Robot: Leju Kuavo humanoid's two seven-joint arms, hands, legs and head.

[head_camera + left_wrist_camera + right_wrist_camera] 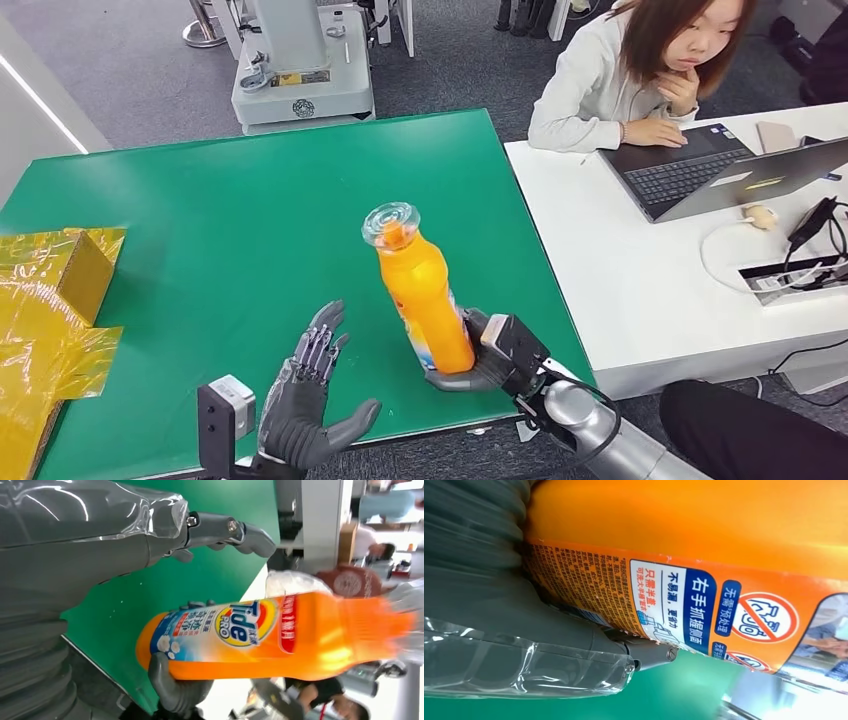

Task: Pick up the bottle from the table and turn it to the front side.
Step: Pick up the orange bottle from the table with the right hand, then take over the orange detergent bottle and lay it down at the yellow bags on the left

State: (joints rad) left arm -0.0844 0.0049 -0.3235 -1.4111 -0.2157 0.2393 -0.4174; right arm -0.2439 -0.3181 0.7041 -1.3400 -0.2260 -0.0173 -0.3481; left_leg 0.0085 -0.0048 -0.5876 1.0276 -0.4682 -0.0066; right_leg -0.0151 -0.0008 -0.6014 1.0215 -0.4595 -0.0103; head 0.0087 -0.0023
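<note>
Bottle: Where the green table meets its near right edge, we see the orange bottle held above the surface, tilted so its clear cap leans away from us and to the left. In the left wrist view the bottle shows a blue, white and yellow brand label; in the right wrist view the bottle shows printed text and red prohibition signs.

Right hand: We see the right hand clamped around the lower part of the bottle, grey fingers wrapped under its base. In the left wrist view these fingers cup the bottom end. In the right wrist view the right hand presses against the labelled side.

Left hand: We see the left hand holding nothing, fingers spread and palm turned toward the bottle, just beside it without touching. In the left wrist view the left hand hangs over the green surface with a gap between it and the bottle.

Table edge: We see yellow crinkled wrapping on the far left of the green table.

Surroundings: We see a person seated at a white desk to the right, with 1 open laptop on it.
</note>
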